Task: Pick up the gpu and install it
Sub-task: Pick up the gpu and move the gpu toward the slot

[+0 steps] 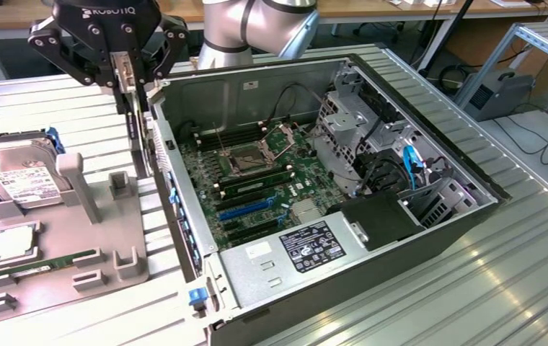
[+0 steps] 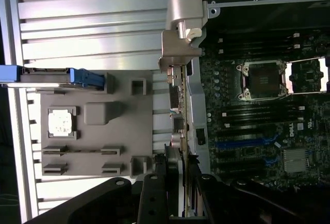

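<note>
The claw is clamped narrowly on the gpu, gripping the card's upper edge so that it hangs straight down toward six o'clock beneath the fingers, at about ten o'clock in the exterior view. The card hangs just beside the outer wall of the open computer case, on the side facing the grey holder tray; whether it touches that wall cannot be told. Inside the case lie the green motherboard with its bare processor socket, and the power supply with a black label toward six o'clock. The tray, at eight o'clock on the ribbed metal worktop, holds a hard drive leaning in a blue frame, a square processor chip and a slim green RAM stick. The gpu is thin, flat and dark, seen edge-on, with a silvery bracket at the end farthest from the claw.
</note>
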Controlling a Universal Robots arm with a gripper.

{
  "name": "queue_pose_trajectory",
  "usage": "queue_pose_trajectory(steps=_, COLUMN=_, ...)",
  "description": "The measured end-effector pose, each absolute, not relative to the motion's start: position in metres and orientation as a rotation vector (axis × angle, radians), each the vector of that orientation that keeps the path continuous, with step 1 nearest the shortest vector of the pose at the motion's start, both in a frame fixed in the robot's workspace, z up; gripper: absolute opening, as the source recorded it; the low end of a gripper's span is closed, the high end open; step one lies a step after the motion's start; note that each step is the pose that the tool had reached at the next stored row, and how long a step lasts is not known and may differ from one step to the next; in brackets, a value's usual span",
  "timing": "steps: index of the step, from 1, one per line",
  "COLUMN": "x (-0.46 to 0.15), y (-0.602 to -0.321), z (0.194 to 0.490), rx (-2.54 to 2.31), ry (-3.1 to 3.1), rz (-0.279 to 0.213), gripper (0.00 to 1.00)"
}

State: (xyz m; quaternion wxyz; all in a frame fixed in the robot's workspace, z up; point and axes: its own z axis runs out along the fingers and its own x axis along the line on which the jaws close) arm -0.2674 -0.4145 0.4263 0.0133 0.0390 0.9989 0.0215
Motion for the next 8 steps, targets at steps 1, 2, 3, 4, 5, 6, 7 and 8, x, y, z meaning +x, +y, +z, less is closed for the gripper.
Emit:
queue_pose_trajectory(steps=1, x=-0.2666, y=-0.4145, z=0.4263, rx=0.121, ry=3.112, rz=0.067, gripper=0.27)
queue_pose_trajectory(steps=2, x=-0.2651, y=-0.4145, z=0.4263, rx=0.121, ry=3.112, rz=0.067, gripper=0.27)
queue_pose_trajectory(steps=3, x=-0.2638, y=-0.4145, z=0.4263, rx=0.121, ry=3.112, rz=0.067, gripper=0.27)
queue_pose_trajectory(steps=4, x=-0.263, y=-0.4146, z=0.4263, rx=0.121, ry=3.112, rz=0.067, gripper=0.27)
queue_pose_trajectory(steps=5, x=-0.2622, y=-0.4145, z=0.4262, rx=0.121, ry=3.112, rz=0.067, gripper=0.27)
queue_pose_trajectory(steps=6, x=-0.2613, y=-0.4145, z=0.4262, rx=0.121, ry=3.112, rz=0.067, gripper=0.27)
queue_pose_trajectory(steps=7, x=-0.2602, y=-0.4145, z=0.4262, rx=0.121, ry=3.112, rz=0.067, gripper=0.27)
queue_pose_trajectory(steps=8, x=-0.259, y=-0.4145, z=0.4262, rx=0.121, ry=3.112, rz=0.067, gripper=0.27)
